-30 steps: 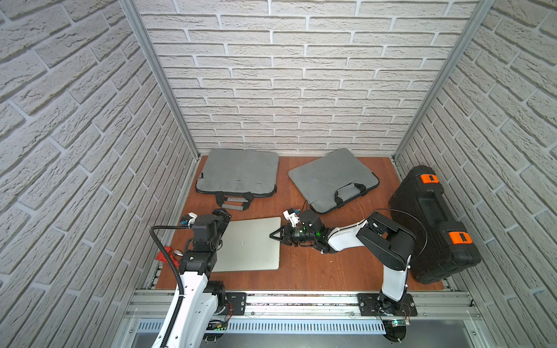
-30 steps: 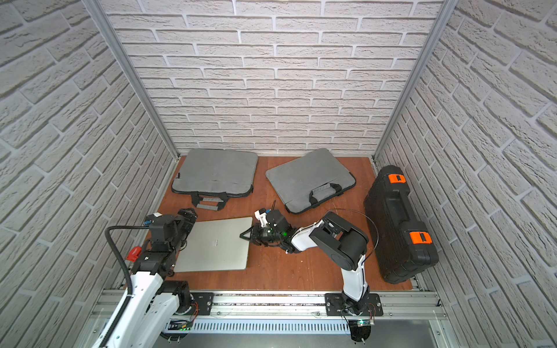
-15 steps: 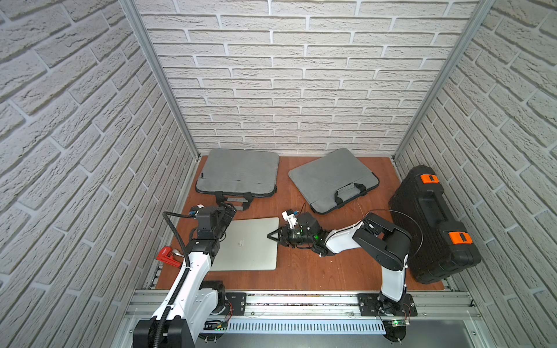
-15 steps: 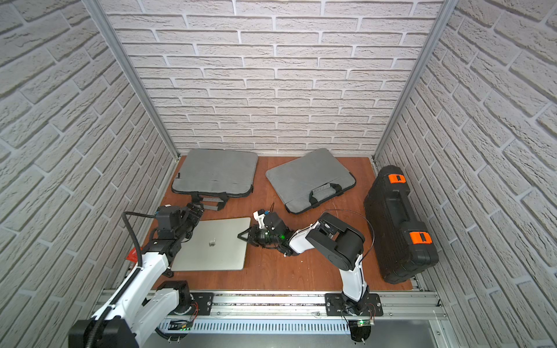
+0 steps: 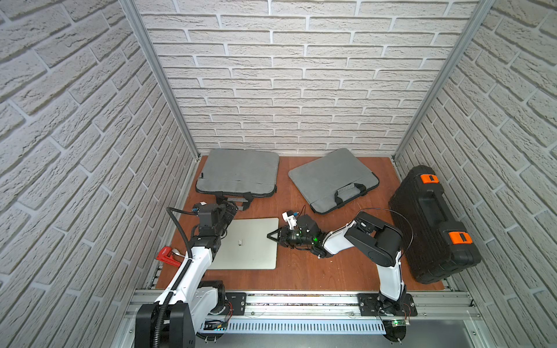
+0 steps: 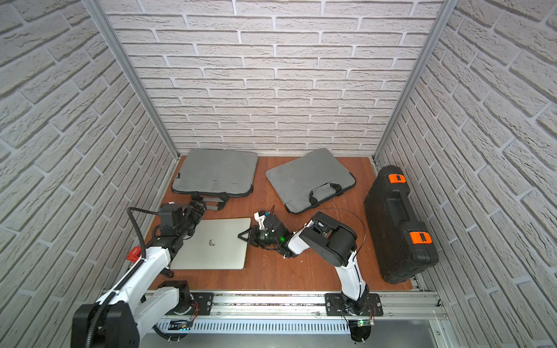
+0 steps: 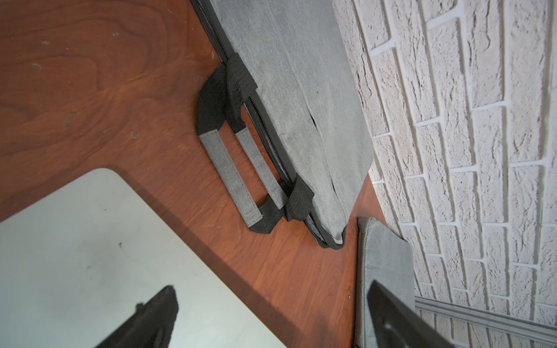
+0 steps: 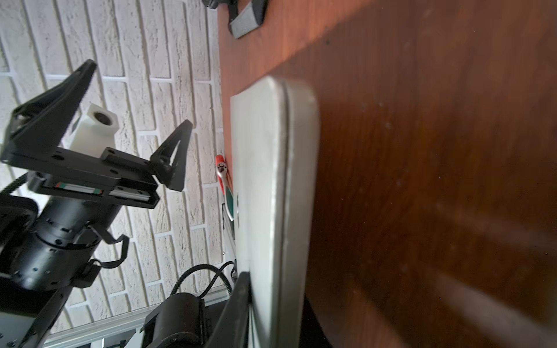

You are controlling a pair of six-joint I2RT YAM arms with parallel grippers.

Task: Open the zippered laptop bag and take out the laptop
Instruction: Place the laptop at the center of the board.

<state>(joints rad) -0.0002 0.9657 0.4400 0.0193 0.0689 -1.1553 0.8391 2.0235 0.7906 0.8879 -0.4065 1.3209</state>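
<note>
Left jaws stood wide apart near the laptop [image 5: 247, 244]; right jaws straddled its edge, clamped or not I couldn't tell. It lay bare on the table [image 5: 301, 271]: likely stiff, slick, thin; I'd pinch edges.

High stereo pair, wrist views sharing laptop [image 7: 75, 241]

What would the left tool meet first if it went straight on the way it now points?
Probably the left tool would meet the handles of the rear-left gray bag, though depth is unclear.
</note>
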